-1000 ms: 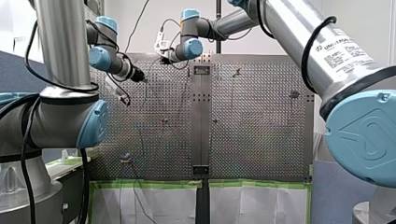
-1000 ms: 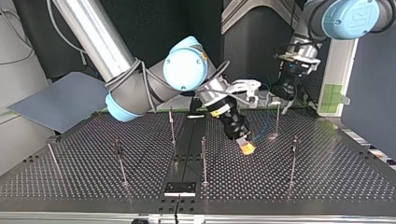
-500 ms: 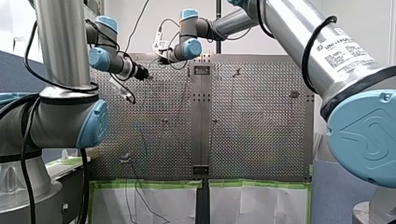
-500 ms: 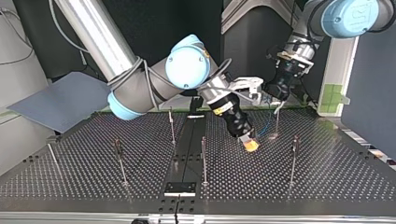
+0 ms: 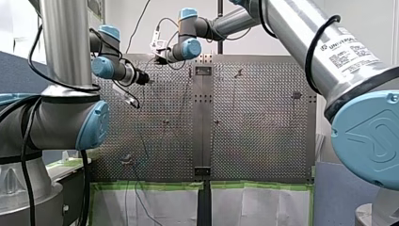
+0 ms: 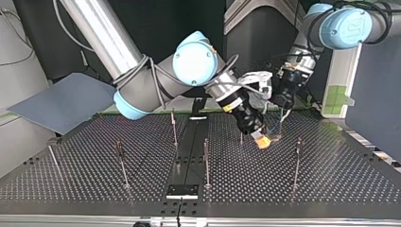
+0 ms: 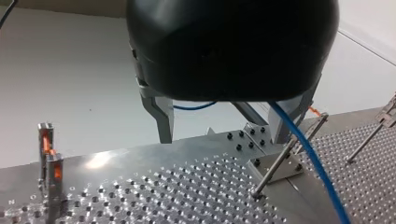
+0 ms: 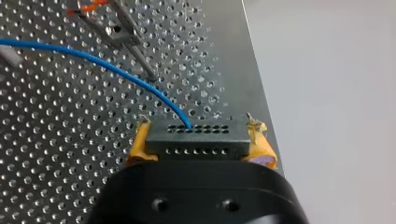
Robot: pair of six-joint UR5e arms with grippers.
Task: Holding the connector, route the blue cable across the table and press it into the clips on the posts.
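Looking along my right gripper (image 8: 200, 142), you find its yellow pads (image 8: 140, 142) closed on the two ends of the black connector (image 8: 196, 139). The blue cable (image 8: 163, 99) leaves the connector's far face and curves away over the perforated table (image 8: 56, 154), past a post (image 8: 133, 46).

My left gripper (image 7: 223, 137) stands with its metal fingers (image 7: 161, 116) spread wide and gripping nothing. The cable comes out from under its body, runs close beside one finger and drops past another post (image 7: 285, 161); whether it touches that finger you cannot tell.

Against the top view of a second ago, my right gripper (image 6: 261, 142) has carried the connector toward that view's right and further from the camera — it now hangs just beside a thin post (image 6: 281, 118). My left gripper (image 6: 283, 99) has swung toward the view's left and tilted, so the two grippers are closer together.
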